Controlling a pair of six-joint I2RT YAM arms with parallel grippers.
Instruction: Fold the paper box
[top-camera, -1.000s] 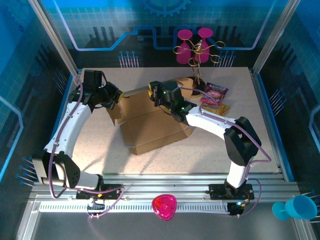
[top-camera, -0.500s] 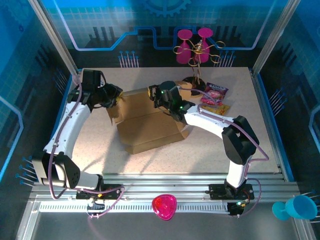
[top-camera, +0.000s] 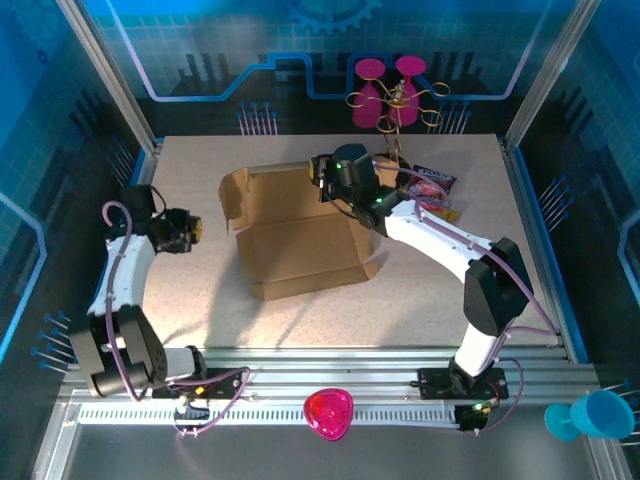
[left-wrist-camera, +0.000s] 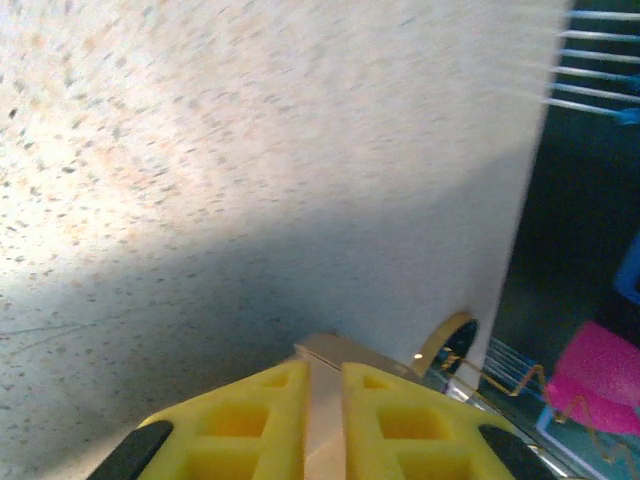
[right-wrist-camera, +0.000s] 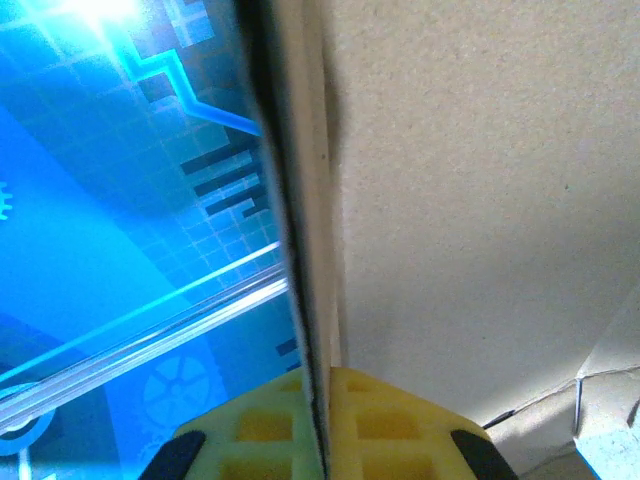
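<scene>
The paper box (top-camera: 300, 240) lies at the middle of the table (top-camera: 190, 165), its far wall and a side flap at 10 o'clock raised. The right end effector (top-camera: 320, 172) is at the box's 12 o'clock edge, clamped on that upright wall, whose cardboard edge runs between its yellow fingers (right-wrist-camera: 250, 425). The left end effector (top-camera: 190, 230) is at the box's 9 o'clock, well apart from it, nearly closed with a thin slit between its fingers (left-wrist-camera: 240, 420) and holding nothing. Snack bags (top-camera: 432, 188) lie at 2 o'clock.
</scene>
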